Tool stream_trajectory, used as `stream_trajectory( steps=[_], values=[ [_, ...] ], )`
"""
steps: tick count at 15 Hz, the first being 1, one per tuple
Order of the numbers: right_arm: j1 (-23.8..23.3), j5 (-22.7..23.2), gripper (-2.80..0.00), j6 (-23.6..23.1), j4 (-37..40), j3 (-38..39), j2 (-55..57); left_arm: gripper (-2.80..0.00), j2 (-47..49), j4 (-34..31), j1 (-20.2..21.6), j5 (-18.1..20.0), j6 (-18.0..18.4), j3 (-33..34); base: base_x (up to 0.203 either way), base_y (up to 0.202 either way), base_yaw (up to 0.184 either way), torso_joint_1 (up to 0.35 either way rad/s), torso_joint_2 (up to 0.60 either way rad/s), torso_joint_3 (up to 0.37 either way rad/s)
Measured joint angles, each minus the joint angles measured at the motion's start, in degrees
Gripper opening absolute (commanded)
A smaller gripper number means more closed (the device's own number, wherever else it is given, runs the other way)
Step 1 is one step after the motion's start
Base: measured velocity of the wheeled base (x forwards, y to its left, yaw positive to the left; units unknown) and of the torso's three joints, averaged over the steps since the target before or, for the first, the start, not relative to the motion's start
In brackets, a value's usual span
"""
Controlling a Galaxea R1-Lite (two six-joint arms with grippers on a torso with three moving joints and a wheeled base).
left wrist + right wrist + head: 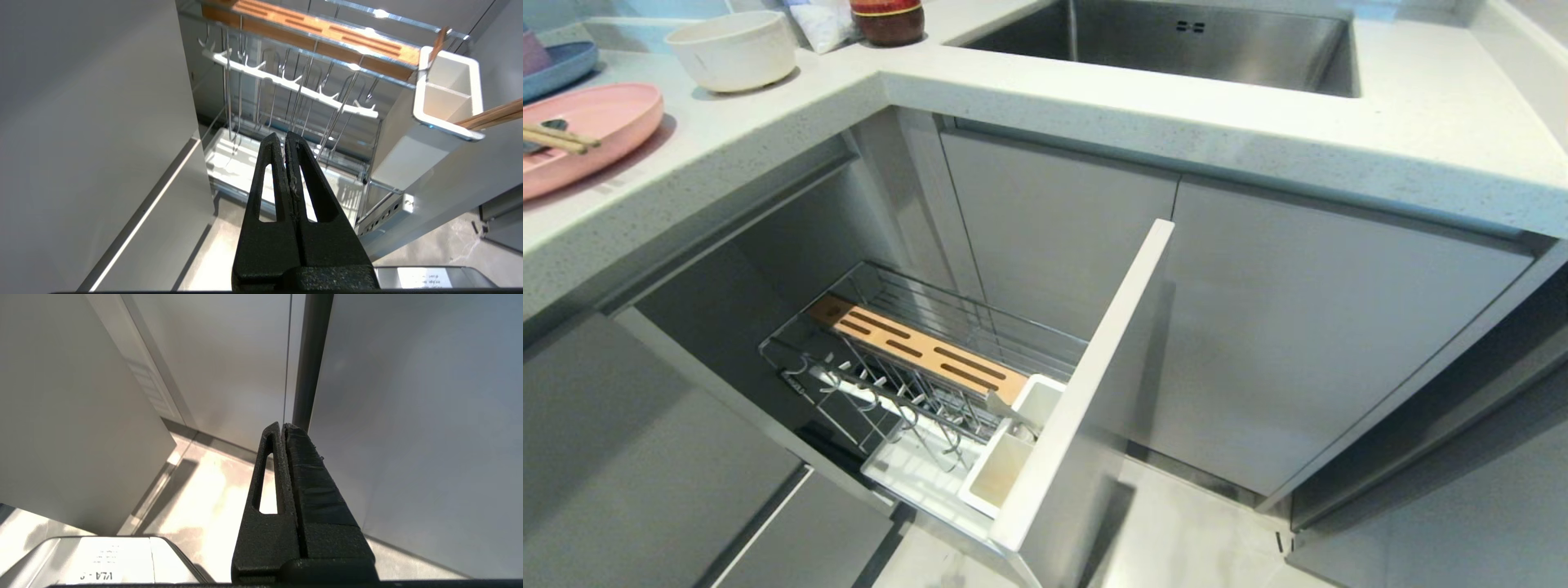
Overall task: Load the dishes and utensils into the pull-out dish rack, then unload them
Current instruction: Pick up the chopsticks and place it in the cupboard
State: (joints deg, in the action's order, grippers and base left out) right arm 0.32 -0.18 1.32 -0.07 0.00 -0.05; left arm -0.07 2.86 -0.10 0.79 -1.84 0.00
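Observation:
The pull-out dish rack (980,322) stands drawn out of the cabinet with no dishes in it. It has a slotted wooden strip (923,351), a white caddy (1013,445) and a pale front panel (1094,367). On the counter at far left, the pink plate (596,122) carries the chopsticks (564,139) on its rim. Behind it sits the white bowl (731,49). The spoon does not show clearly. Neither arm is in the head view. My left gripper (284,136) is shut and empty, low beside the rack's wire prongs (294,85) and caddy (447,94). My right gripper (282,426) is shut and empty before grey cabinet doors.
A steel sink (1176,41) is set into the speckled counter (1258,122). A blue dish (556,65) and a brown jar (886,20) stand at the back. Flat grey cabinet doors (1298,327) flank the rack. Pale floor (1176,531) lies below.

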Motion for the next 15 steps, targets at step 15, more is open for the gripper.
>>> stream_trajectory(
  steps=[15],
  values=[
    [0.0,0.0,-2.8,0.0,0.0,0.0,0.0,-2.8,0.0,0.6,0.0,0.1,-0.2,0.0,0.0,0.0,0.0,0.002,0.0,-0.109]
  ],
)
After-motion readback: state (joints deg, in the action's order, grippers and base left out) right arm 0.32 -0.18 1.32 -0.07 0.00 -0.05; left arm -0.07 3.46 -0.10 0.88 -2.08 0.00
